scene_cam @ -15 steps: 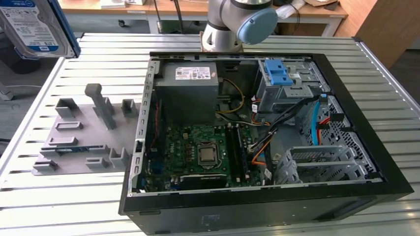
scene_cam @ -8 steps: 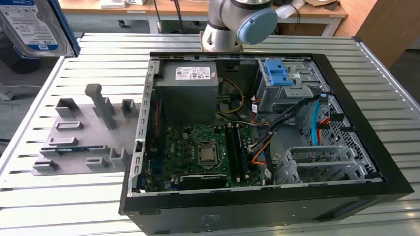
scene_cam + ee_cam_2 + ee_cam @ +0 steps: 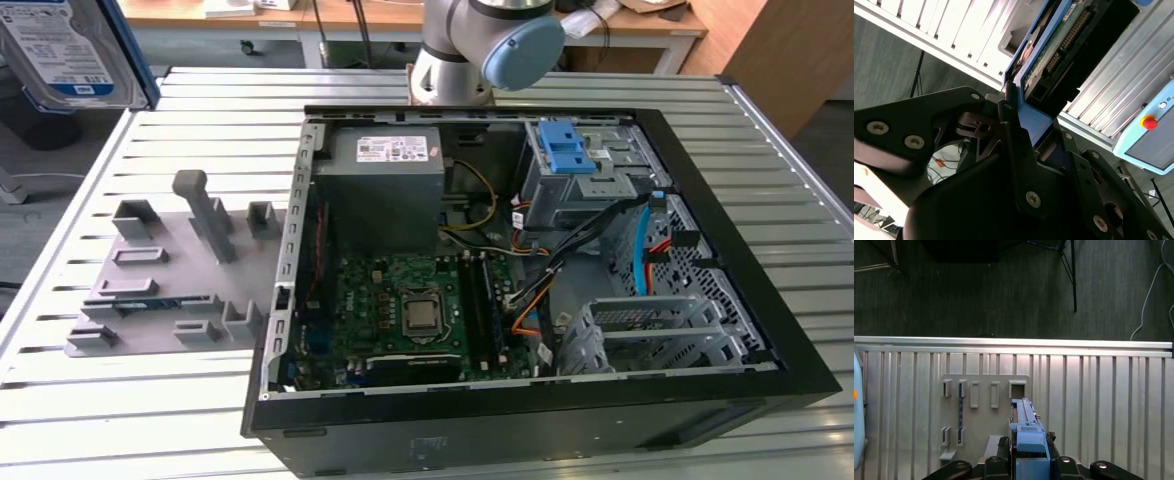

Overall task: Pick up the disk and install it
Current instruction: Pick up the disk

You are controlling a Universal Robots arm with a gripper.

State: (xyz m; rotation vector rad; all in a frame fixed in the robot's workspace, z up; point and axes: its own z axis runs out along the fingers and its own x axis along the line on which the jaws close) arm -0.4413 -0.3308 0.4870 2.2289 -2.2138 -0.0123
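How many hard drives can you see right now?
1. The silver hard drive in a blue plastic bracket is clamped in the black gripper, at the exterior view's top left and in both wrist views. The grey metal drive cage could hide another.

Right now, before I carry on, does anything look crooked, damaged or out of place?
Nothing stands out. In the first wrist view the disk sits straight in the pincer, clamped by its blue bracket. The computer case lies open and square on the table.

Slatted metal table (image 3: 134,420), grey slotted holder plate (image 3: 160,275) on it, open black computer case (image 3: 534,412) alongside
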